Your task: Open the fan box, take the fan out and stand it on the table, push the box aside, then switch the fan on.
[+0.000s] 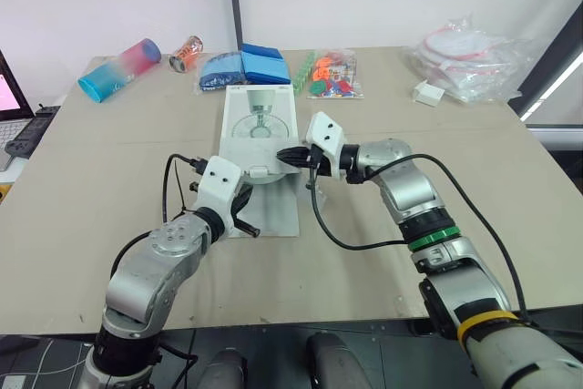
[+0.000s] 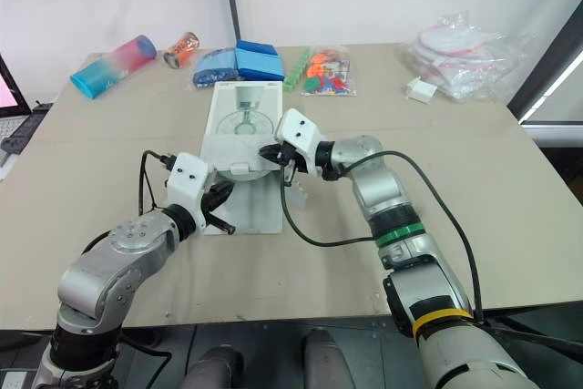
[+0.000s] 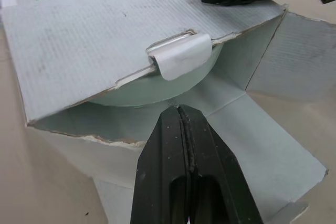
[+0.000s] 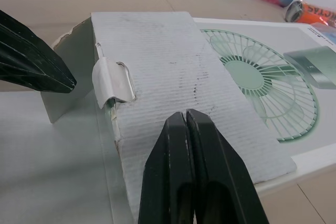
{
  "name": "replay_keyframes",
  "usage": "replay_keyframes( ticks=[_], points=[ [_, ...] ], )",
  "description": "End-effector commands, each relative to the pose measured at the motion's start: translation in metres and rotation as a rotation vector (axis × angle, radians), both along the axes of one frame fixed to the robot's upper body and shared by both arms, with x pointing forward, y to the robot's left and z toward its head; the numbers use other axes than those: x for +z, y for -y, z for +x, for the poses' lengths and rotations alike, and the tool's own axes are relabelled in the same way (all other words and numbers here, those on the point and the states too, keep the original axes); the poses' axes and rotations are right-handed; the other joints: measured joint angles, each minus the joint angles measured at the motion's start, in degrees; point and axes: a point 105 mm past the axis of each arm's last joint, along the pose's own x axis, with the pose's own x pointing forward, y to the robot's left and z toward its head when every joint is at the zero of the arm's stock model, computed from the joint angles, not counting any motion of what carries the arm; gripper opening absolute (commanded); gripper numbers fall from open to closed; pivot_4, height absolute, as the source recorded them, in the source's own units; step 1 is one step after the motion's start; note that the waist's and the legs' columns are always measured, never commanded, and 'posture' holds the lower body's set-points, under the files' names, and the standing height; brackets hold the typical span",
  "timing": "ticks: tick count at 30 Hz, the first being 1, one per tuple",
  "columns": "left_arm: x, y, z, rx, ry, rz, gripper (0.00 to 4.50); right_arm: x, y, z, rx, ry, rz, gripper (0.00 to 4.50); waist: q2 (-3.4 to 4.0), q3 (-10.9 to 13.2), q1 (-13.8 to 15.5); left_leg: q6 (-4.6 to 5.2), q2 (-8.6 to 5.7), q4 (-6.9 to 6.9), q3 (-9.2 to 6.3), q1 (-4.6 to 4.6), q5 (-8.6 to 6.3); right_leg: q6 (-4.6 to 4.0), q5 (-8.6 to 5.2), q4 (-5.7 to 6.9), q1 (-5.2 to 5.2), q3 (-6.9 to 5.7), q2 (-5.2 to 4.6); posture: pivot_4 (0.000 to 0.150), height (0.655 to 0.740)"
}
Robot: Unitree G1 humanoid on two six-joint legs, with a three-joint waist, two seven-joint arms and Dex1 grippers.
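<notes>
The fan box [image 1: 260, 125] is lying flat mid-bench [image 1: 510, 179], its near end flap folding open. The left fingers [image 3: 168, 145], pressed closed, are pointing into that open end, while the right fingers [image 4: 170, 150], also closed, are sitting over the top panel's near edge.

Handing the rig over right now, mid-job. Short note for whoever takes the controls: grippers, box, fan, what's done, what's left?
Left gripper: shut, empty, at the open near end of the white and pale green cardboard fan box, which lies flat on the beige table.
Right gripper: shut, empty, tips over the box's top panel by that end.
Done: end flap folded out onto the table.
Pale green rounded fan body shows inside, under the top panel.
Left: pull fan out, stand it up, push box aside, switch on.
</notes>
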Motion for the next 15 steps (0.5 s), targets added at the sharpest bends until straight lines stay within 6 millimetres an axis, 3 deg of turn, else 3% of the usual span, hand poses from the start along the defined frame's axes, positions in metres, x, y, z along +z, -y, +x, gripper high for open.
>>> replay_keyframes(
  ticks=[1, 8, 15],
  points=[
    [0.008, -0.017, -0.003, 0.098, 0.021, 0.015, 0.0, 0.007, -0.001, 0.002, 0.005, 0.02, 0.001, 0.04, 0.0, 0.0, 0.0, 0.0, 0.0, 0.0, 0.0, 0.0, 0.0, 0.0, 0.0, 0.0, 0.0, 0.0, 0.0, 0.15, 0.74],
    [0.007, -0.048, -0.009, 0.262, 0.002, 0.051, 0.0, 0.005, -0.003, 0.001, 0.016, 0.014, -0.002, 0.04, 0.0, 0.0, 0.0, 0.0, 0.0, 0.0, 0.0, 0.01, 0.0, 0.0, 0.0, 0.0, 0.0, 0.01, 0.0, 0.15, 0.74],
    [0.01, -0.072, 0.006, 0.365, 0.025, 0.046, 0.0, 0.004, -0.004, 0.001, 0.023, 0.01, -0.008, 0.04, -0.01, 0.0, 0.02, -0.01, 0.0, 0.0, 0.01, 0.01, 0.0, 0.0, 0.0, 0.0, 0.01, 0.0, 0.0, 0.15, 0.74]
  ],
)
